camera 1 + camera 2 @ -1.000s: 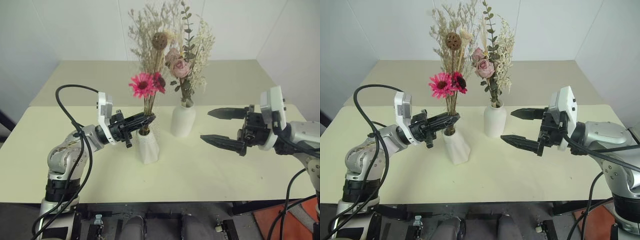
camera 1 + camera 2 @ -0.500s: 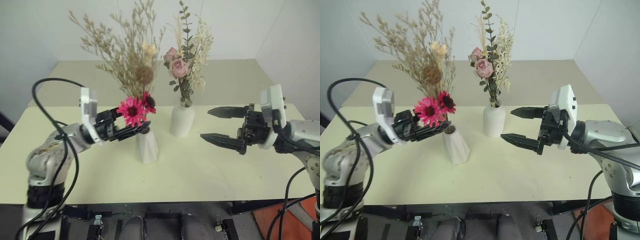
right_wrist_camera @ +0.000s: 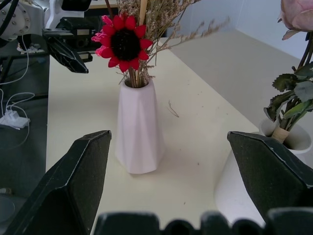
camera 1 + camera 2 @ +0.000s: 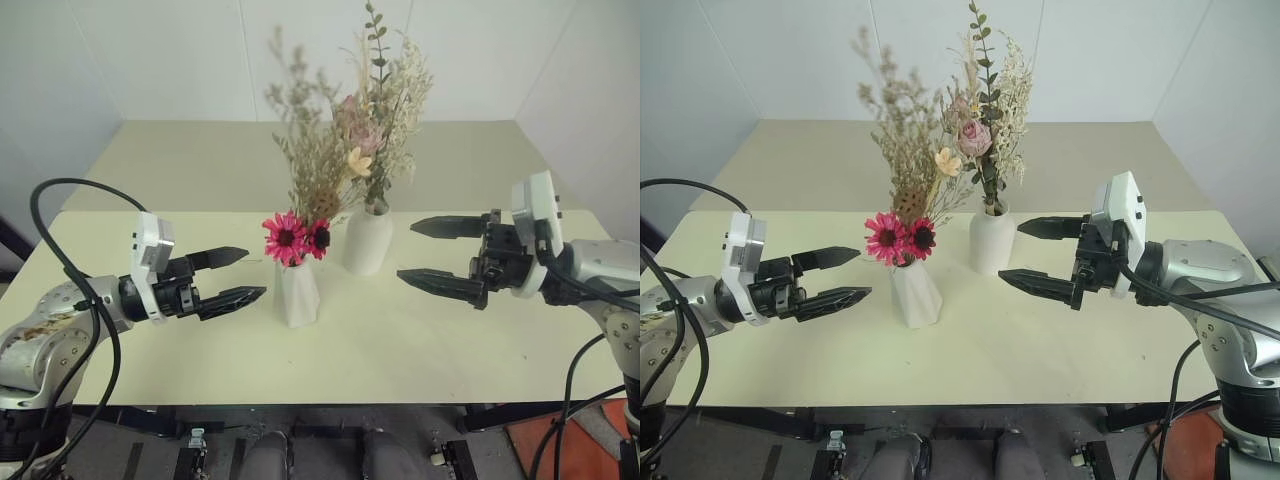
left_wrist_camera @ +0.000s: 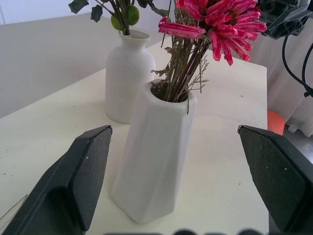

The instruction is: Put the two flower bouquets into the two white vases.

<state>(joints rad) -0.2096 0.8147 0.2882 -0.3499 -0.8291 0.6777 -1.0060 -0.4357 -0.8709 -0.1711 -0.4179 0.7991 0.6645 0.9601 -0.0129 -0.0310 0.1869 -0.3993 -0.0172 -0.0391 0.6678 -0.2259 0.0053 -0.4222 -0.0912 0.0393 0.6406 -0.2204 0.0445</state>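
Both bouquets stand in vases; on the evidence of these views the task appears complete or all but complete.

The magenta daisy bouquet sits with its stems inside the tapered cone vase, near the table's centre. Its two magenta heads rest low, just above the vase mouth, and the dried brownish sprigs rise and lean toward 1 o'clock, crossing in front of the other bouquet. The left wrist view confirms the stems enter the round top hole. The vase stands upright on the cream table.

The pale pink rose bouquet stands in the rounded bottle vase, which lies at about 2 o'clock from the cone vase, near it but apart. Its green stems go into the narrow neck, and that vase is upright too.

The left gripper hangs at 9 o'clock of the cone vase, clear of it, fingers spread wide and holding nothing. The right gripper hangs at 3 o'clock of the bottle vase, likewise spread wide and empty, apart from both vases.

Remaining work, in my judgement: none essential. The daisy bouquet's lean is the one item worth watching; the sprigs look blurred, so whether it is at rest cannot be told.
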